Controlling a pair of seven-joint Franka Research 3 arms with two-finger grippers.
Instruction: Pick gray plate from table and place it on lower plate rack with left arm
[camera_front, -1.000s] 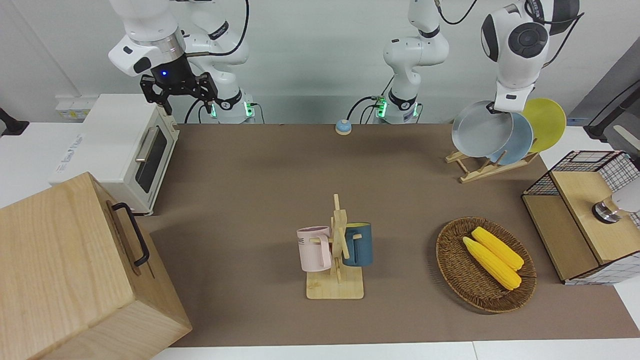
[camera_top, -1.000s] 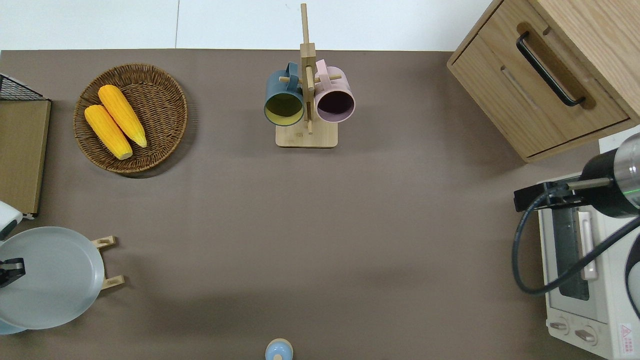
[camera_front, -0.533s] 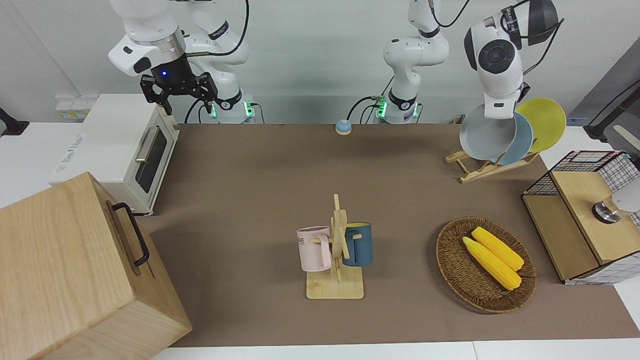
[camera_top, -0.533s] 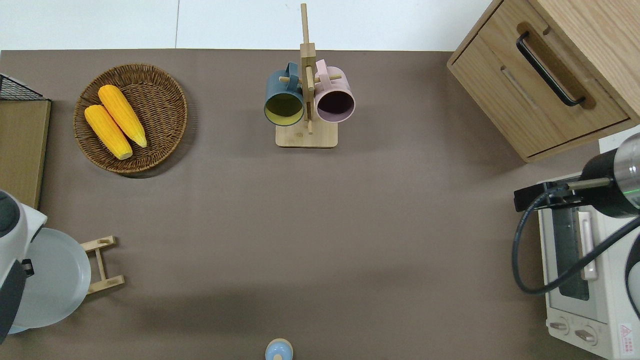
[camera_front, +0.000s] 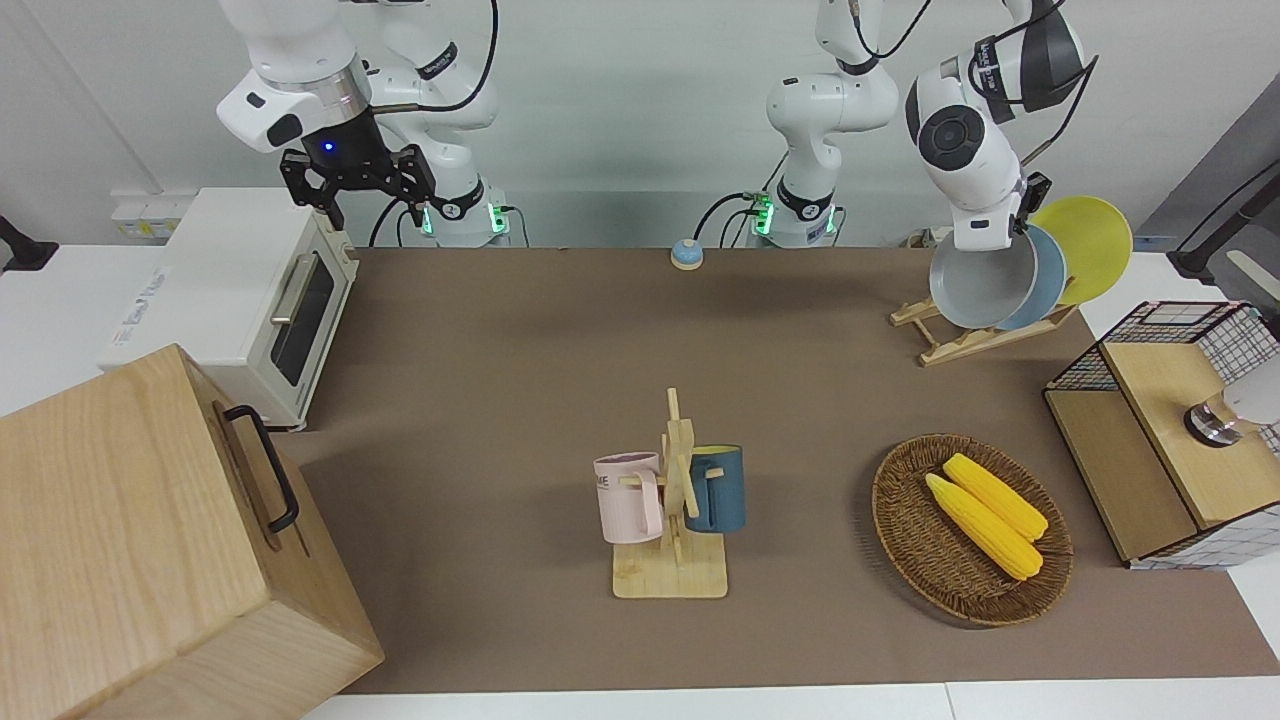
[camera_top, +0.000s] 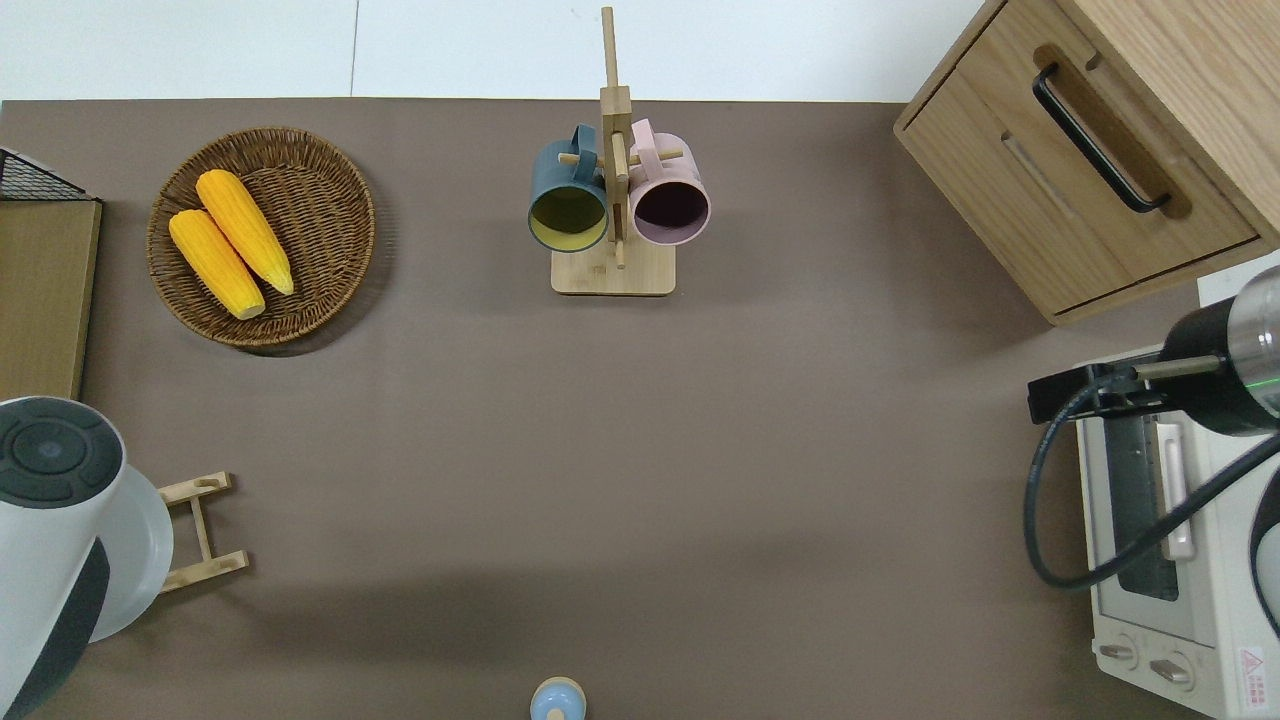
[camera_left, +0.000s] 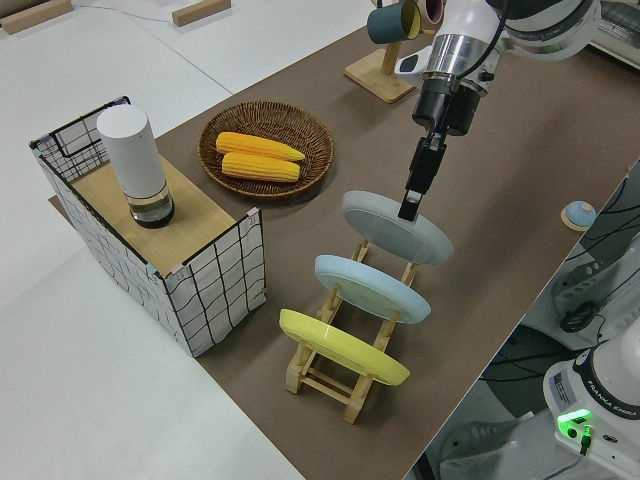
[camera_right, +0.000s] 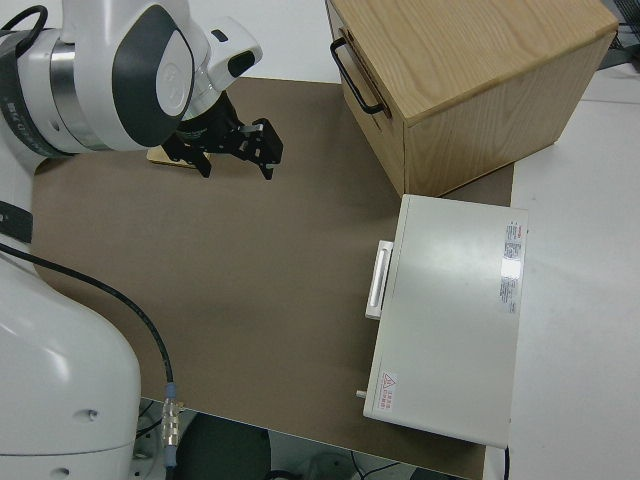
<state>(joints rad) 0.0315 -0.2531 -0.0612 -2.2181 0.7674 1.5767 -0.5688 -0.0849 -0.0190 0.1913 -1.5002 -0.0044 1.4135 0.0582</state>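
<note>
My left gripper (camera_front: 986, 245) is shut on the upper rim of the gray plate (camera_front: 978, 288) and holds it tilted over the end of the lower plate rack (camera_front: 958, 340) that points toward the middle of the table (camera_front: 500, 380). In the left side view the gripper (camera_left: 409, 208) pinches the plate (camera_left: 390, 232) above the rack (camera_left: 345, 388); whether the plate touches the rails I cannot tell. A sky-blue plate (camera_left: 370, 288) and a yellow plate (camera_left: 340, 350) stand in the slots beside it. In the overhead view the arm hides most of the gray plate (camera_top: 148, 560). My right arm is parked, its gripper (camera_front: 362, 192) open.
A mug stand (camera_front: 672, 500) with a pink and a dark blue mug stands mid-table. A wicker basket (camera_front: 905, 530) with two corn cobs and a wire crate (camera_front: 1240, 345) lie near the rack. A toaster oven (camera_front: 250, 300), a wooden cabinet (camera_front: 150, 540) and a small blue bell (camera_front: 686, 254) are also here.
My left arm has swung in and lowered the gray plate, tilting it steeper and bringing it close against the sky-blue plate over the rack. The right arm has not moved.
</note>
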